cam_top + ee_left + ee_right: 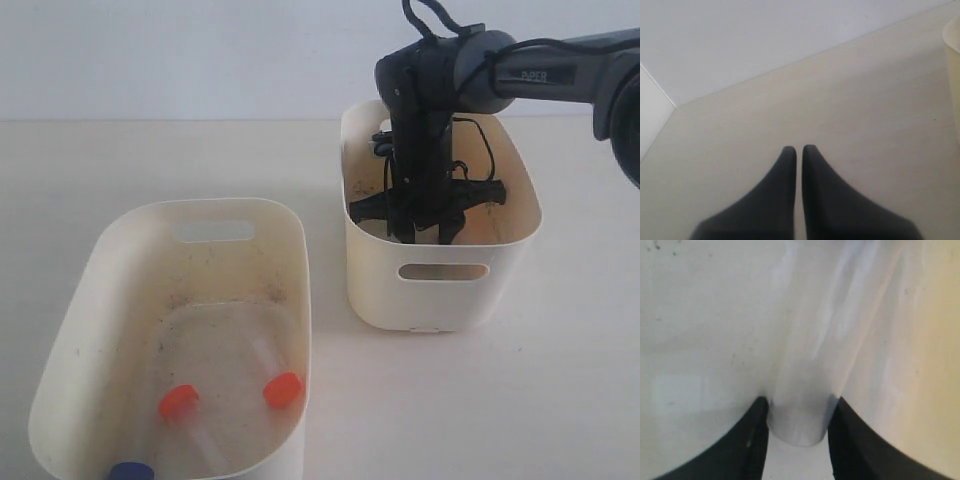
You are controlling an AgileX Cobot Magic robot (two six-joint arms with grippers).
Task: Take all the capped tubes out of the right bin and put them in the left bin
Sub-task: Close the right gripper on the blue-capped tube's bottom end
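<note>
My right gripper (425,232) reaches down inside the right bin (440,300). In the right wrist view its fingertips (798,405) press on both sides of a clear capped tube (810,365) lying on the pale floor; the cap is out of view. The left bin (300,290) holds two orange-capped tubes (179,401) (283,389) and one blue-capped tube (132,470) at its near edge. My left gripper (799,148) is shut with nothing in it, above bare tabletop, and does not show in the exterior view.
The two cream bins stand side by side on a pale table (560,380), with a narrow gap between them. A cream tub's edge (952,60) shows at the border of the left wrist view. Black cables hang off the right arm (520,70) into the right bin.
</note>
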